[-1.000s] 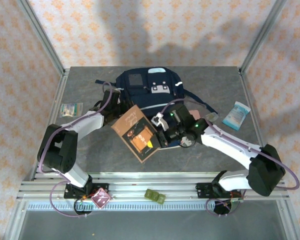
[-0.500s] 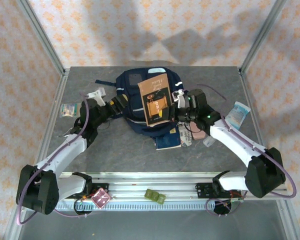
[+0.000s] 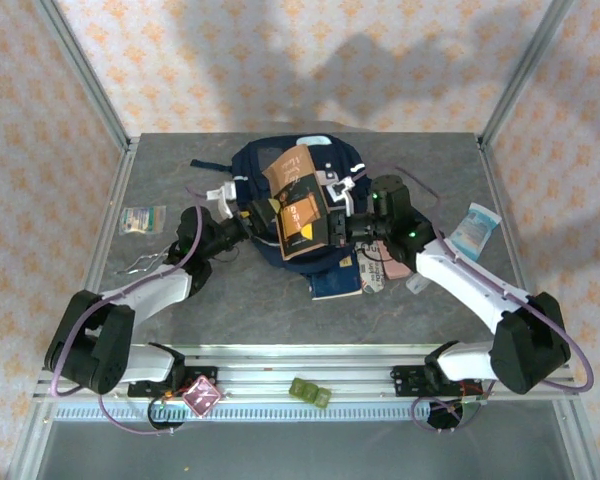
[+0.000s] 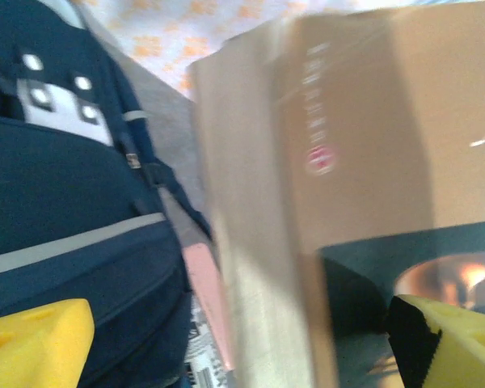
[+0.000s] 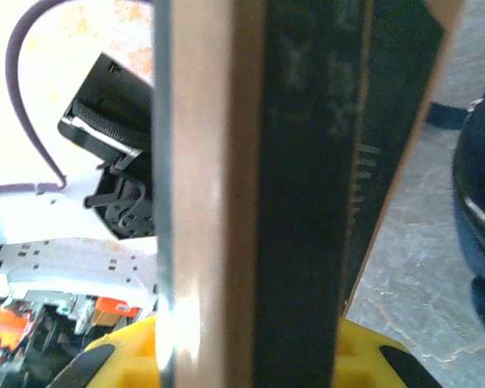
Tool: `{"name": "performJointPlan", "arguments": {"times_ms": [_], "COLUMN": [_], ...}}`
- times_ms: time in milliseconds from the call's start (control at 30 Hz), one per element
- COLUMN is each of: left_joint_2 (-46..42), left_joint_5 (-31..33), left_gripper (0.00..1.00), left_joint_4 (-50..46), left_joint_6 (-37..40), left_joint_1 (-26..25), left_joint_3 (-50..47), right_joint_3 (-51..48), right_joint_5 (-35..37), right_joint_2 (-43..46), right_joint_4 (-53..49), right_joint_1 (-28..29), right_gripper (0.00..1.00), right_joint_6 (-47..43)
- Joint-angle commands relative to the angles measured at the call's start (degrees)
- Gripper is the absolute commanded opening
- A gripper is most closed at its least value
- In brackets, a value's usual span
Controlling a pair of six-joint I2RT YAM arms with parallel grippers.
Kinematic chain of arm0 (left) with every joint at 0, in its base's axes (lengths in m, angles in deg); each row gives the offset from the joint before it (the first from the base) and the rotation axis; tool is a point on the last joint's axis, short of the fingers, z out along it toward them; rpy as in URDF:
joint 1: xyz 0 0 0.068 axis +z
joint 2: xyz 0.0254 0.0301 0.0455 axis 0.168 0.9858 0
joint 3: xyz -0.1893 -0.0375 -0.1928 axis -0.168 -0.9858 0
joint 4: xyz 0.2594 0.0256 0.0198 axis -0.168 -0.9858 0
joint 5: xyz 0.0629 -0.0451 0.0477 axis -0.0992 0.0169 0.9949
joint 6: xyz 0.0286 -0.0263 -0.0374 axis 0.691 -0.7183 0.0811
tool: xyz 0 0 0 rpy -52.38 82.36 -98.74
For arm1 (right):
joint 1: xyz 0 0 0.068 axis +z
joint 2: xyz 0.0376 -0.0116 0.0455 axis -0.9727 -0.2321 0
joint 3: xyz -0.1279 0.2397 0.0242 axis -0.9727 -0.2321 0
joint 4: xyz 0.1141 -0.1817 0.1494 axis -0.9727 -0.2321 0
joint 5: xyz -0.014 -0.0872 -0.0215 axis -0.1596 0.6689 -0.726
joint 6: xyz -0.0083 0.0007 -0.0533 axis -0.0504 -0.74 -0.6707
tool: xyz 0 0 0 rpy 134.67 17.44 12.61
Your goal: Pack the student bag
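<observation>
Pinching brown book (image 3: 298, 205) in right gripper (image 3: 338, 228), fingers clenched; left gripper (image 3: 248, 215) fingers spread (1 arm free). I judge student bag (image 3: 250, 168) soft, floppy: grab opening rim.

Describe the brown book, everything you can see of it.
The brown book is a thin softcover: tan cover, dark panel with an orange-yellow picture, small lettering near one end. It is closed and held tilted above the student bag. The right gripper is shut on its right edge. The left gripper stands open at its left edge; contact there is unclear.
</observation>
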Motion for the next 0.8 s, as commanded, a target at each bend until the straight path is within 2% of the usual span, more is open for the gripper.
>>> {"name": "performJointPlan", "arguments": {"times_ms": [0, 33, 133, 300, 367, 433, 500, 567, 600, 700, 767], "left_joint_2": [1.3, 1.5, 2.1, 3.6, 4.2, 4.8, 5.3, 5.5, 5.5, 4.9, 3.9], "left_joint_5": [-5.9, -6.1, -7.7, -11.3, -12.6, -13.5, -14.1, -14.0, -13.2, -7.7, -1.7], "left_gripper": [0.91, 0.89, 0.88, 0.90, 0.78, 0.54, 0.22, 0.05, 0.00, 0.00, 0.00], "left_joint_4": [16.5, 19.7, 23.2, 29.9, 32.5, 34.6, 33.7, 31.7, 31.2, 30.5, 31.5], "left_joint_6": [-4.9, -6.6, -8.1, -12.4, -14.0, -15.8, -15.9, -15.4, -15.3, -15.6, -15.9], "left_joint_1": [-0.9, -0.9, -1.0, -1.0, -1.0, -0.9, -0.9, -0.8, -0.8, -0.8, -0.9], "left_joint_3": [1.3, 0.7, 0.2, -0.6, -0.5, 0.0, 0.6, 0.8, 0.7, 0.0, -1.2], "right_joint_3": [2.5, 2.3, 0.1, 0.8, 2.5, 3.5, 3.2, 2.8, 2.6, 0.0, -4.4], "right_joint_5": [-1.3, -0.8, -6.2, -8.9, -7.9, -6.8, -6.6, -4.9, -4.2, -2.7, -1.0], "right_joint_2": [1.6, 1.0, 0.2, -0.5, -1.9, -3.5, -4.3, -4.2, -3.8, -2.0, 0.3], "right_joint_4": [4.1, 4.9, 13.1, 12.7, 7.3, 3.8, 4.4, 5.4, 6.5, 14.3, 24.7], "right_joint_1": [0.6, -0.3, -1.6, -1.5, -1.6, -2.0, -2.6, -3.3, -3.6, -3.6, -3.5], "right_gripper": [0.06, 0.05, 0.06, 0.07, 0.08, 0.10, 0.14, 0.20, 0.25, 0.39, 0.45], "right_joint_6": [-1.6, -0.4, 5.2, 4.7, 1.6, -0.1, 0.8, 2.2, 3.5, 9.2, 16.5]}}
